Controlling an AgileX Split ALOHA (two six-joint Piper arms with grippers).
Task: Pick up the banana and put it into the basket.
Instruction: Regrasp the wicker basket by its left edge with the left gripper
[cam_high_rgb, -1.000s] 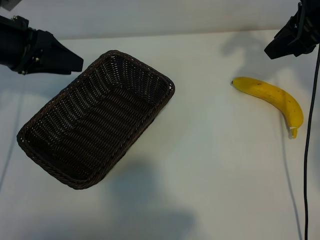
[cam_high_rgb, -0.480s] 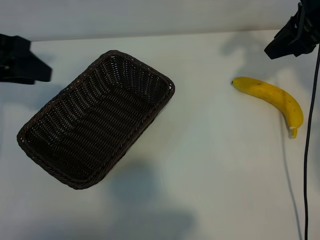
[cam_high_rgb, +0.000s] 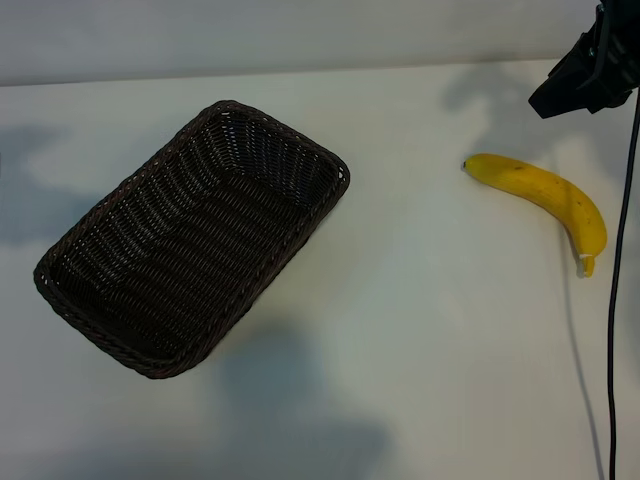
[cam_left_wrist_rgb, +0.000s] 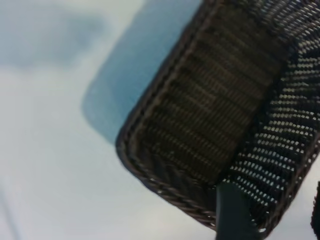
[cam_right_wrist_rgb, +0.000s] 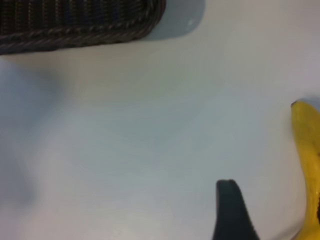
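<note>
The banana (cam_high_rgb: 545, 201) is lying on the white table (cam_high_rgb: 420, 330) at the right, well apart from the basket (cam_high_rgb: 190, 235) at the left, its long axis running from the blunt tip at far left to the pale stem at near right. The right claw (cam_high_rgb: 575, 85), nearer to it, is hovering just beyond the blunt end, partly open and holding nothing. The left claw (cam_left_wrist_rgb: 240, 215) is sitting partly open and empty off to the left of the basket.

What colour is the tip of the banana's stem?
Pale, whitish, unlike the yellow banana; it shows best in the exterior view.
</note>
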